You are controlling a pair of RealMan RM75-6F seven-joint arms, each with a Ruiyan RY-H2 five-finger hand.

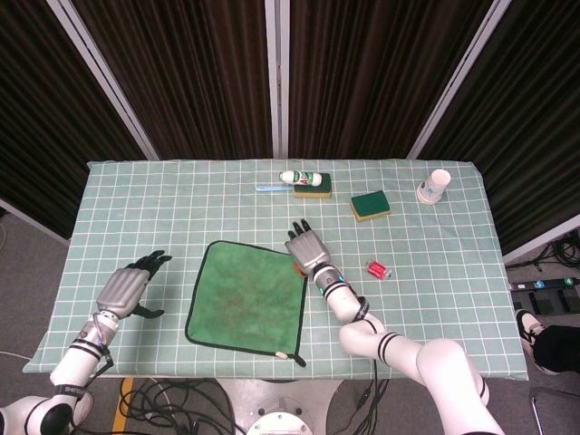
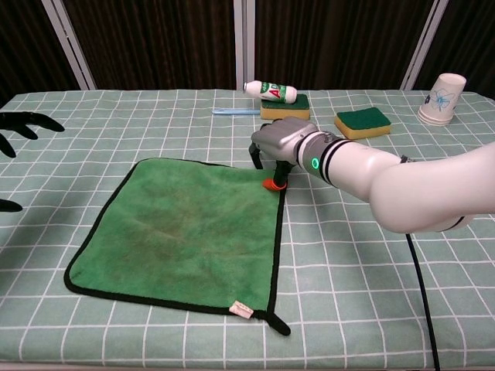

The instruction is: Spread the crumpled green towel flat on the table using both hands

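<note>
The green towel point(image 1: 246, 297) with black trim lies spread nearly flat on the checked tablecloth, also seen in the chest view as the towel point(image 2: 186, 232). My right hand point(image 1: 305, 249) is at its far right corner, fingers apart, and an orange fingertip point(image 2: 272, 184) presses down on that corner. Nothing is gripped in the right hand point(image 2: 282, 143). My left hand point(image 1: 127, 288) hovers to the left of the towel, apart from it, fingers spread and empty. In the chest view only the left hand's dark fingers point(image 2: 23, 124) show, at the left edge.
Along the far side lie a white bottle point(image 1: 299, 178) beside a green-yellow sponge point(image 1: 314, 188), a blue stick point(image 1: 270, 189), a second sponge point(image 1: 370, 206) and a paper cup point(image 1: 435, 186). A small red object point(image 1: 377, 268) sits right of my right hand.
</note>
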